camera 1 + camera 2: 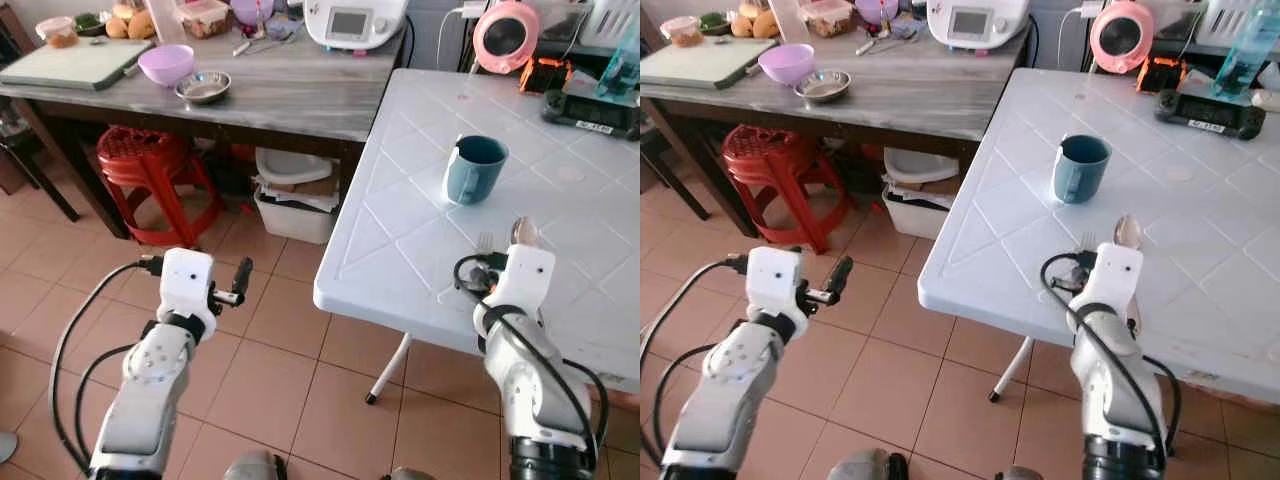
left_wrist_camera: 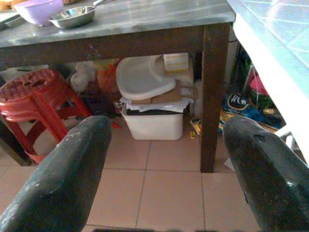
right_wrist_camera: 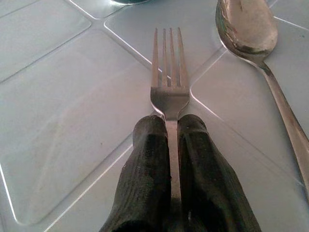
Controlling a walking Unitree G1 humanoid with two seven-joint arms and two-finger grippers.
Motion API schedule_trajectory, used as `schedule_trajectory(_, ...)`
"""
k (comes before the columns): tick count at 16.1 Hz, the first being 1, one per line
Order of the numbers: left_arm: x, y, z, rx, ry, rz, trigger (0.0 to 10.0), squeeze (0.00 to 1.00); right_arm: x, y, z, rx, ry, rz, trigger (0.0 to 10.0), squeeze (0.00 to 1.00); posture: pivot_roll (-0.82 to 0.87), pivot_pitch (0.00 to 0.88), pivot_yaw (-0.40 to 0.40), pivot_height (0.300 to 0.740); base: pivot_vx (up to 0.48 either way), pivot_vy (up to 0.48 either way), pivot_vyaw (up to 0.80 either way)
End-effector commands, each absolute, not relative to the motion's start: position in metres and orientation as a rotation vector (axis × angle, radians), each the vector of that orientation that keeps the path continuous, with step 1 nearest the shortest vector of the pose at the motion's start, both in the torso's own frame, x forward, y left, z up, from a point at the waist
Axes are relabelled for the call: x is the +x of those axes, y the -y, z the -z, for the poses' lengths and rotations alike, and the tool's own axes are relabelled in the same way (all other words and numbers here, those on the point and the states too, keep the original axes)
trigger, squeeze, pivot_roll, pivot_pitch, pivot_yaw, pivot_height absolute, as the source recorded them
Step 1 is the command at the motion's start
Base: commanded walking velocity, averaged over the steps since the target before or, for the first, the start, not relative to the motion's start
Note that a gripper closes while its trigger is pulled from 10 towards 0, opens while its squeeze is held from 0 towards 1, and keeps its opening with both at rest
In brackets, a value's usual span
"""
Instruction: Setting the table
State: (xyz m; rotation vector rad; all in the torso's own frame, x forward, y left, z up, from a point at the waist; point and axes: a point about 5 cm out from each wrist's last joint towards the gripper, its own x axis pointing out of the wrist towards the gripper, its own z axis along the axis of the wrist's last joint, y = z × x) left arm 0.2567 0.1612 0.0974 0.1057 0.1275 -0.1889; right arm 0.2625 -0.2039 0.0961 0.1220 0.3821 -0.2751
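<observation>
While the white plastic table (image 1: 400, 240) carries the setting, the dark wooden side table (image 1: 300, 105) to its left holds kitchen clutter. Step in hand, as judged: laying the cutlery. Right gripper (image 3: 170, 126) has its two black fingers pressed together on the neck of the silver metal fork (image 3: 169, 77), tines pointing away from the wrist and lying low over the table top; contact with the surface cannot be confirmed. Silver metal spoon (image 3: 248, 34) lies just beside the fork on its right, roughly parallel, bowl up. Next move probably calls for lifting the fork off the table, fingers still closed on it, and carrying it toward the mug.

Left gripper (image 2: 166, 164) hangs over the tiled floor (image 1: 270, 370), well apart from the white table, fingers spread wide, nothing between them.

Containers: blue ceramic mug (image 1: 474, 168) stands upright beyond the cutlery, handle to the left; contents cannot be made out. On the side table, lilac plastic bowl (image 1: 166, 63) and small steel bowl (image 1: 203, 87) sit just beside each other; both look empty. White bin (image 2: 152, 123) under the side table is stuffed with cardboard and a white tray
</observation>
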Motion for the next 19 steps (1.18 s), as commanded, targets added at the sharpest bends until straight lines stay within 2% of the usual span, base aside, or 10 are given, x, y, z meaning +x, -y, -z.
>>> schedule_trajectory(1, 0.261, -0.166, -0.099, 0.119, -0.107, 0.152, 10.0, 0.00, 0.257, 0.204, -0.087, 0.103, -0.414, 0.296, 3.4, 0.00, -0.05, 0.000, 0.064, 0.740, 0.000, 0.000, 0.00)
schedule_trajectory(2, 0.263, -0.167, -0.098, 0.113, -0.106, 0.138, 10.0, 0.00, 0.256, 0.204, -0.088, 0.103, -0.406, 0.302, 3.4, 0.00, -0.05, 0.000, 0.064, 0.740, 0.000, 0.000, 0.00)
schedule_trajectory(3, 0.263, -0.167, -0.098, 0.099, -0.107, 0.129, 10.0, 0.00, 0.255, 0.205, -0.088, 0.092, -0.398, 0.302, 7.0, 0.00, -0.05, 0.000, 0.059, 0.740, 0.000, 0.000, 0.00)
schedule_trajectory(4, 0.266, -0.164, -0.098, 0.093, -0.095, 0.137, 10.0, 0.00, 0.253, 0.208, -0.089, 0.091, -0.352, 0.329, 10.0, 0.00, -0.05, 0.000, 0.054, 0.740, 0.000, 0.458, 0.00)
schedule_trajectory(10, 0.276, -0.154, -0.098, 0.100, -0.037, 0.125, 10.0, 0.00, 0.260, 0.207, -0.105, 0.071, -0.167, 0.311, 10.0, 0.00, -0.05, 0.000, 0.033, 0.740, 0.000, 0.480, 0.00)
schedule_trajectory(13, 0.283, -0.146, -0.105, 0.111, 0.034, 0.094, 10.0, 0.00, 0.264, 0.208, -0.122, -0.036, -0.010, 0.286, 10.0, 0.00, -0.04, 0.000, 0.027, 0.740, 0.000, 0.480, 0.00)
schedule_trajectory(17, 0.286, -0.149, -0.111, 0.106, 0.094, 0.043, 10.0, 0.00, 0.255, 0.205, -0.131, -0.165, 0.106, 0.293, 10.0, 0.00, -0.05, 0.000, 0.034, 0.740, 0.000, 0.480, 0.00)
schedule_trajectory(19, 0.283, -0.149, -0.113, 0.111, 0.111, 0.046, 10.0, 0.00, 0.247, 0.203, -0.127, -0.156, 0.104, 0.310, 10.0, 0.00, -0.05, 0.000, 0.041, 0.740, 0.000, 0.480, 0.00)
